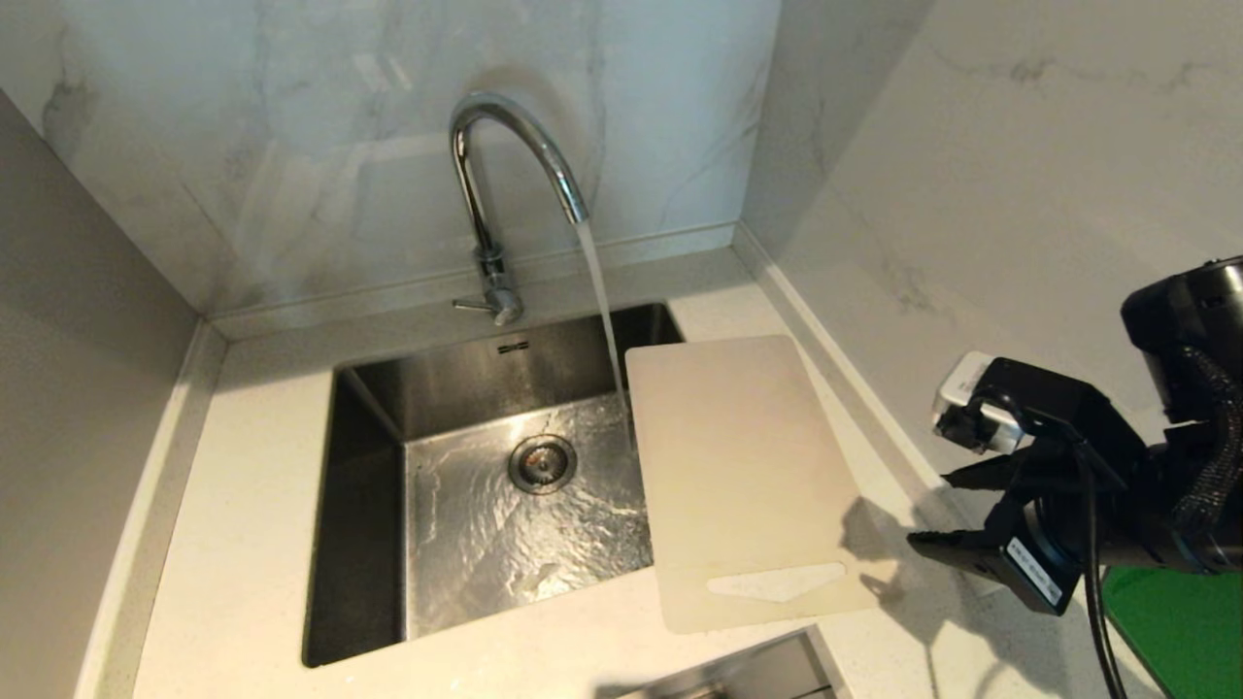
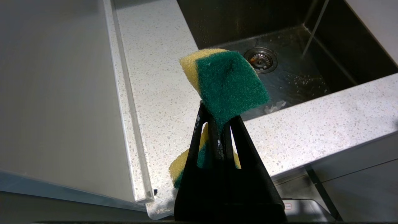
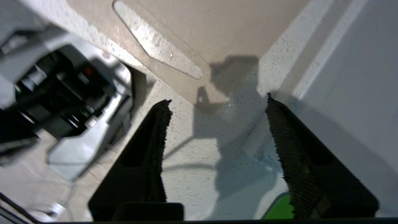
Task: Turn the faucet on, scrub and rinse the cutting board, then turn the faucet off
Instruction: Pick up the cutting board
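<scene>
The chrome faucet (image 1: pixel 505 165) stands behind the sink (image 1: pixel 364 505), and a stream of water (image 1: pixel 604 311) runs from its spout into the basin. The cream-white cutting board (image 1: pixel 738 476) lies flat on the counter right of the sink, its left edge over the basin and its handle cutout (image 1: pixel 777 582) nearest me. My right gripper (image 1: pixel 930 512) hovers open just right of the board's near corner, holding nothing. In the right wrist view the board (image 3: pixel 217 28) lies beyond that open gripper (image 3: pixel 217 99). My left gripper (image 2: pixel 219 115) is shut on a green-and-yellow sponge (image 2: pixel 227 84), out of the head view.
Marble walls close the counter at the back and right. A white camera (image 1: pixel 961 388) sits on my right gripper. A green board (image 1: pixel 1180 621) lies at the near right. The drain (image 1: pixel 541 463) is in the wet basin. Part of my own metal body shows in front.
</scene>
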`<state>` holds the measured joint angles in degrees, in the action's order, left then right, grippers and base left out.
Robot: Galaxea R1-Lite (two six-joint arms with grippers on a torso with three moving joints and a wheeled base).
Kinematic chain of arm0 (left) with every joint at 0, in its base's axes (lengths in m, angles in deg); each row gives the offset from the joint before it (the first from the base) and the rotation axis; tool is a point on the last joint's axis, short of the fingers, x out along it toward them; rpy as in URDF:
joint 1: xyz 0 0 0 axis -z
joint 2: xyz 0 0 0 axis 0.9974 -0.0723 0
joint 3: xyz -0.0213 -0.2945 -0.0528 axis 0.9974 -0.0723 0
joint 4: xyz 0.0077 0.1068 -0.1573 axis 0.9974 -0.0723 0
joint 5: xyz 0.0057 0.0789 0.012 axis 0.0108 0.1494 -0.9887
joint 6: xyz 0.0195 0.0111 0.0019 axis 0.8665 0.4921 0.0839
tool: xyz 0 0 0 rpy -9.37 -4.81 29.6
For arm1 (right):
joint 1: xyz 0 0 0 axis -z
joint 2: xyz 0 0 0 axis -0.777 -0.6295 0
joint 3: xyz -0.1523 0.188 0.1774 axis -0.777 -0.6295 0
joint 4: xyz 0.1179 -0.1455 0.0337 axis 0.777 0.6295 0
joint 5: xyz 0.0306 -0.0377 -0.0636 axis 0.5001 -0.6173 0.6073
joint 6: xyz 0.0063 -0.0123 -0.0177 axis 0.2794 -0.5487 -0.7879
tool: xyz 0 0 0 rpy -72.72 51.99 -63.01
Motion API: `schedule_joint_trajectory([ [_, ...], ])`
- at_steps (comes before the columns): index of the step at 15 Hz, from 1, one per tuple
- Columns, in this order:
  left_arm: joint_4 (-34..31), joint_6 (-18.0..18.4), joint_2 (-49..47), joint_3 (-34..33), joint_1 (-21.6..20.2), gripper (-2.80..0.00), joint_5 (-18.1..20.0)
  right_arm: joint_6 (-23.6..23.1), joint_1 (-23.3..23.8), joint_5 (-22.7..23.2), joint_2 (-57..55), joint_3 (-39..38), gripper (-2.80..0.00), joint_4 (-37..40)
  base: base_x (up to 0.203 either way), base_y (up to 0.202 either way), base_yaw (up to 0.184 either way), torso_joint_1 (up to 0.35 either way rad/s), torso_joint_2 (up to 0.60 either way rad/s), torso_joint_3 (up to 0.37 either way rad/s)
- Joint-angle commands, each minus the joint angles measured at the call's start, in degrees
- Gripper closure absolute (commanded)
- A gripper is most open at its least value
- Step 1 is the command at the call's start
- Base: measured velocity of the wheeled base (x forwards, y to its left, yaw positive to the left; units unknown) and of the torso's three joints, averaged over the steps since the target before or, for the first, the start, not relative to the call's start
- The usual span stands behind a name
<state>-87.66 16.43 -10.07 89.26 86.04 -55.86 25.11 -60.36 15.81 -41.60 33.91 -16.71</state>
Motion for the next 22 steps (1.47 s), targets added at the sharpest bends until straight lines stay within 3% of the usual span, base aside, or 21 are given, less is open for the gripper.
schedule_joint_trajectory([
  [1,0.0,0.0,0.0,-0.1,0.0,0.00,0.0,-7.0,-1.6,-0.2,-4.3,-0.6,-2.80,0.2,0.000,0.000,0.000,0.000,0.00,0.000],
  [4,0.0,0.0,-0.1,-0.2,0.0,0.00,0.0,-9.9,-6.6,-7.7,-8.2,-1.1,-2.80,0.1,0.000,0.000,0.000,0.000,0.00,0.000],
  [7,0.0,0.0,-0.1,-0.2,0.0,0.00,0.0,-15.9,-9.5,-10.1,-10.4,-1.1,-2.80,0.2,0.000,0.000,0.000,0.000,0.00,0.000],
  [10,0.0,0.0,0.0,-0.2,0.0,0.00,0.0,-16.1,-13.6,-12.1,-12.3,-3.3,-2.80,0.4,0.000,0.000,0.000,0.000,0.00,0.000],
  [15,0.0,0.0,0.0,-0.2,0.0,0.00,0.0,-16.9,-14.4,-12.9,-16.8,-5.5,-2.80,-0.1,0.000,0.000,0.000,0.000,0.00,0.000],
  [17,0.0,0.0,0.0,-0.2,0.0,0.00,0.0,-17.8,-14.8,-17.5,-18.8,-5.4,-2.80,-2.5,0.000,0.000,0.000,0.000,0.00,0.000],
  [22,0.0,0.0,0.0,-0.2,0.0,0.00,0.0,-17.9,-17.1,-17.8,-21.9,-6.9,-2.80,-5.7,0.000,0.000,0.000,0.000,0.00,0.000],
])
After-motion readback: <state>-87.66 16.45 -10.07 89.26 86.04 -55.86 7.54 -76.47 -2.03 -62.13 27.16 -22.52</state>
